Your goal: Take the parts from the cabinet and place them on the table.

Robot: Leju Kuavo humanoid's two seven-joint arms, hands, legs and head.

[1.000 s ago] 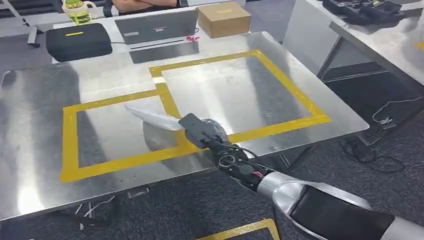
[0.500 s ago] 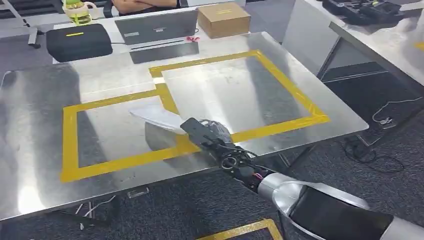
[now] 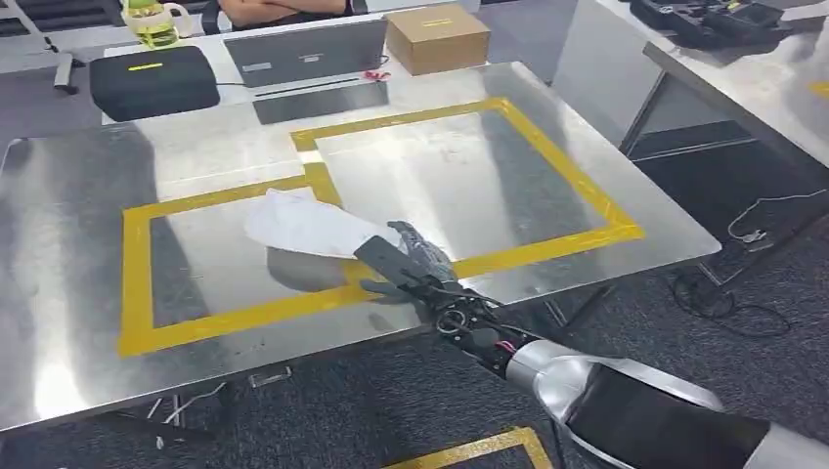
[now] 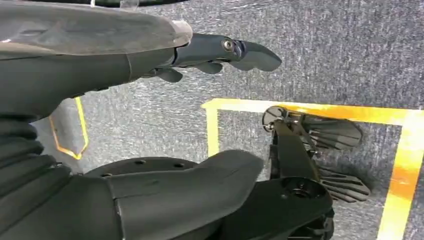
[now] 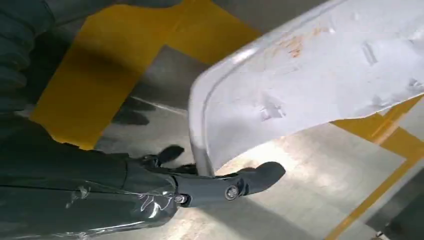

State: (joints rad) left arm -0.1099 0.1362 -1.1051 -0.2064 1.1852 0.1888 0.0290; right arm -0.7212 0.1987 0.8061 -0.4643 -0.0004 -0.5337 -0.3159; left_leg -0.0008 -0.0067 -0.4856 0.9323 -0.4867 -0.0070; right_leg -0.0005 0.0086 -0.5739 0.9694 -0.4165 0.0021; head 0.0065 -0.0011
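Left hand point(image 4: 200, 55) hangs over carpet, fingers loosely extended and apart, holding nothing. Above the left yellow-taped box, the white part point(image 3: 308, 225) now shows more of its broad face to the head camera than half a second ago, still up off the steel; reads as being turned, not yet set down. Right hand point(image 3: 406, 264) sits just behind the part's near edge, over the tape between the two boxes. Right wrist view: part edge point(image 5: 200, 135) touches one dark finger point(image 5: 240, 185); whether any grip remains I cannot tell. Judgement: part being turned, state of the grip left open.
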